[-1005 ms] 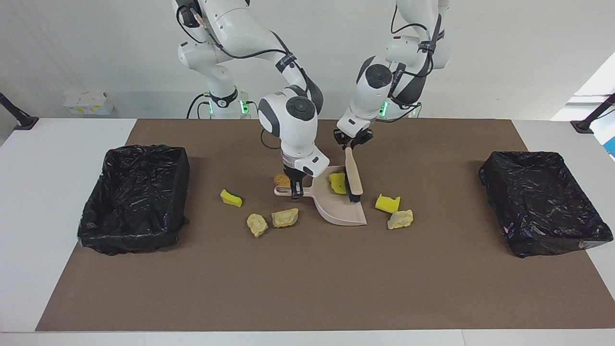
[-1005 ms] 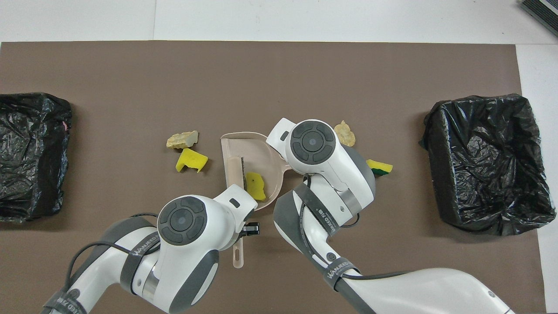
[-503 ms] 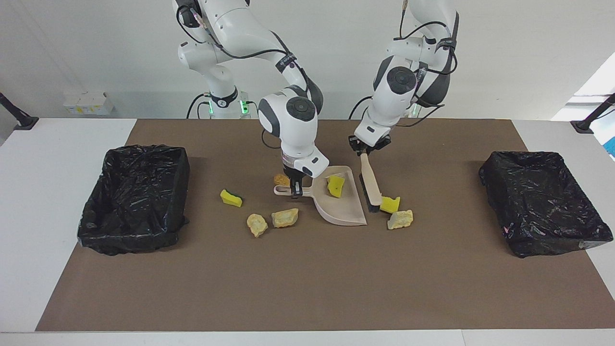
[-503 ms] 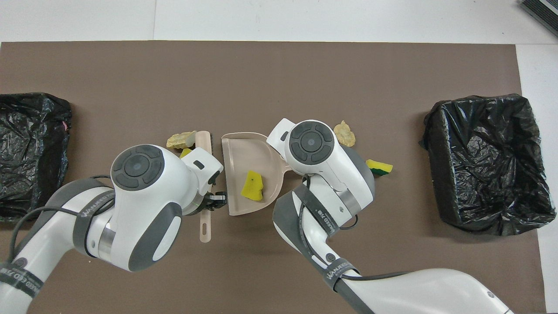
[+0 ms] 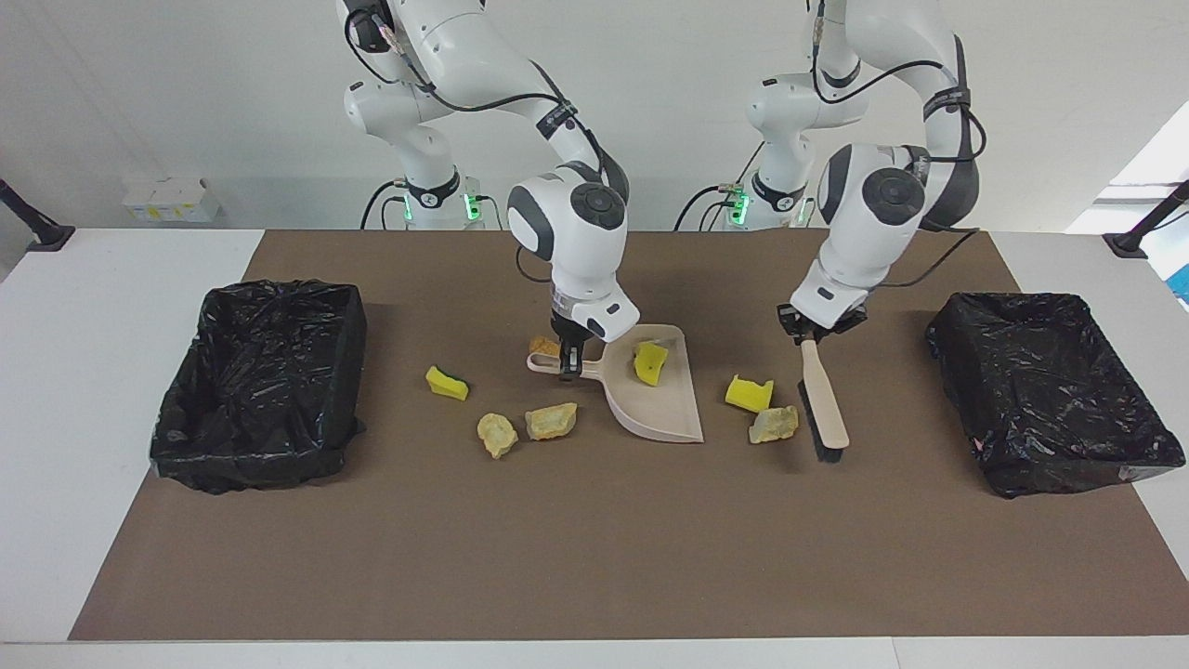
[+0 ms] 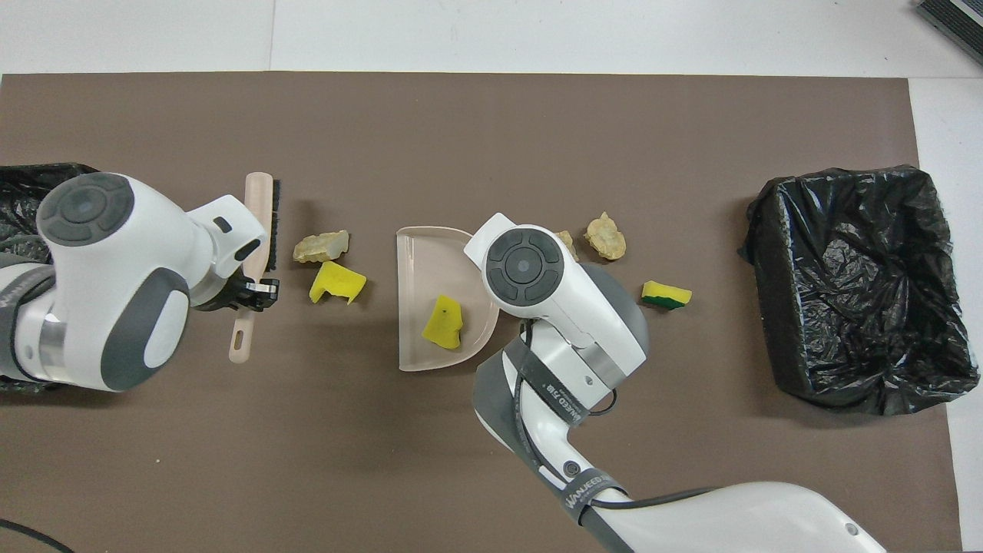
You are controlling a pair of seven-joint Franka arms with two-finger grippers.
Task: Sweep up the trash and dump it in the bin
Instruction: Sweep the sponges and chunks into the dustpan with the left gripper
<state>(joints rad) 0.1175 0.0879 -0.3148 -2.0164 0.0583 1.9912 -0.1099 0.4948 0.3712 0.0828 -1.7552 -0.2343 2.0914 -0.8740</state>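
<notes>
My right gripper (image 5: pixel 568 364) is shut on the handle of the beige dustpan (image 5: pixel 655 401), whose open edge faces the left arm's end. One yellow-green sponge wedge (image 5: pixel 650 362) lies in the pan (image 6: pixel 430 253). My left gripper (image 5: pixel 808 331) is shut on the handle of the beige brush (image 5: pixel 827 409), held low with its black bristles toward the pan. Between brush and pan lie a sponge wedge (image 5: pixel 749 393) and a beige lump (image 5: pixel 774 424). Toward the right arm's end lie a sponge (image 5: pixel 447 383), two beige lumps (image 5: pixel 497 434) (image 5: pixel 551 420) and a brown lump (image 5: pixel 542 347).
A black-lined bin (image 5: pixel 265 446) stands at the right arm's end of the brown mat, and another bin (image 5: pixel 1059 465) stands at the left arm's end. In the overhead view the right arm's wrist covers its gripper and part of one lump (image 6: pixel 567 240).
My left gripper has carried the brush out of the dustpan, over the sponge and the lump, toward the left arm's end. The sponge wedge stayed in the pan. The pan turned slightly.
</notes>
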